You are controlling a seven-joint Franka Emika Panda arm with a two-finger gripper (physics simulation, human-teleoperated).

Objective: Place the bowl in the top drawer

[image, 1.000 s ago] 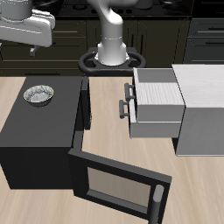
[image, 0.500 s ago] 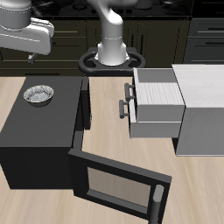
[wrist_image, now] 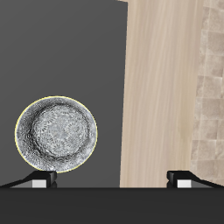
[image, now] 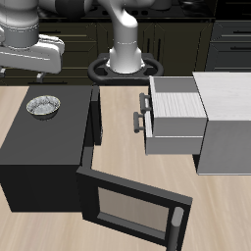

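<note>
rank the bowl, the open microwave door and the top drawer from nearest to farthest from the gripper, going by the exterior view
Gripper hangs above the microwave's back end.
1. bowl: on the microwave's top, just below the gripper.
2. top drawer: pulled out of the cabinet, across the table.
3. microwave door: swung open by the table's front edge; close to the drawer's rank, but looks farthest.

Nothing but the gripper stands over the bowl (image: pixel 43 105) on the microwave (image: pixel 39 147) roof. The top drawer (image: pixel 175 111) is pulled out, open from above. The microwave door (image: pixel 132 206) swings across the desk (image: pixel 118 123) before it.
</note>
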